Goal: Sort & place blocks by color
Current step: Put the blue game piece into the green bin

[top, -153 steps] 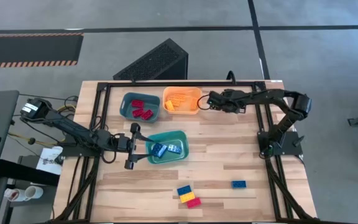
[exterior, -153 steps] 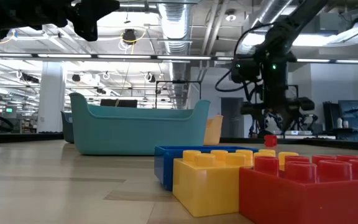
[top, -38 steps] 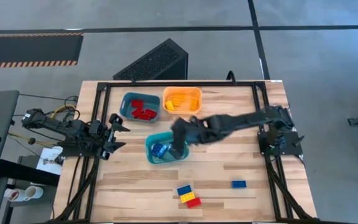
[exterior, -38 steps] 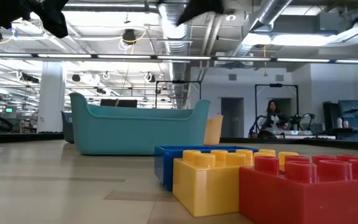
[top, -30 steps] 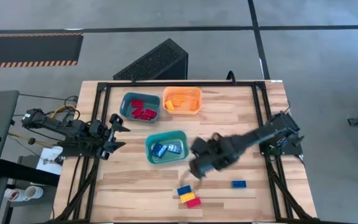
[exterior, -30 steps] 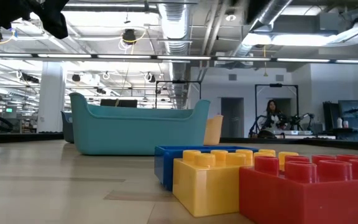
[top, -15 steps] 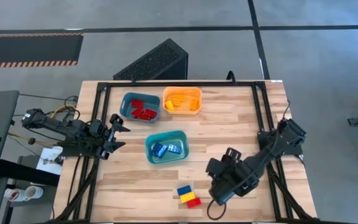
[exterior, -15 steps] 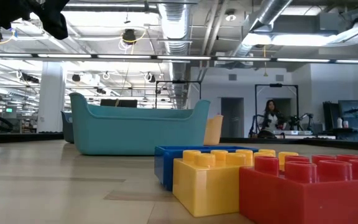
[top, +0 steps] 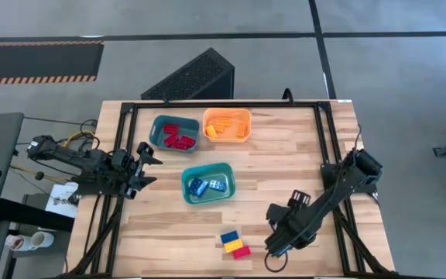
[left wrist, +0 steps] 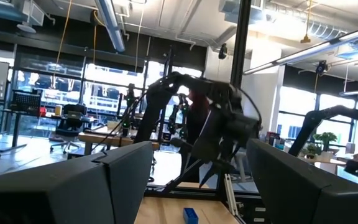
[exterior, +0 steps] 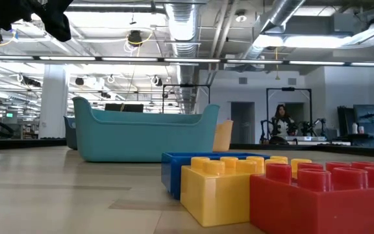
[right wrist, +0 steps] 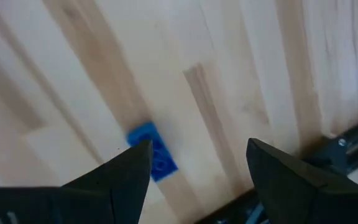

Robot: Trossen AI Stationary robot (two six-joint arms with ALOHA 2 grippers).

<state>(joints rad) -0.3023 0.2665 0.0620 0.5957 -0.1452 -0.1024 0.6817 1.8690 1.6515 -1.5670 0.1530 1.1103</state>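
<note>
Overhead, the right gripper [top: 279, 249] hangs well above the front of the wooden worktop [top: 285, 167], fingers spread wide and empty. In its wrist view a lone blue block [right wrist: 152, 151] lies on the wood just ahead, beside one finger rather than centred between the two, its long axis slanted across the gap. The right arm is far nearer than the left gripper [top: 145, 167], which waits open at the left edge (holding nothing). A second ago the right arm was reaching toward the teal tray [top: 207, 184]; it has since swung to the front. Three blocks in a row sit nearby.
</note>
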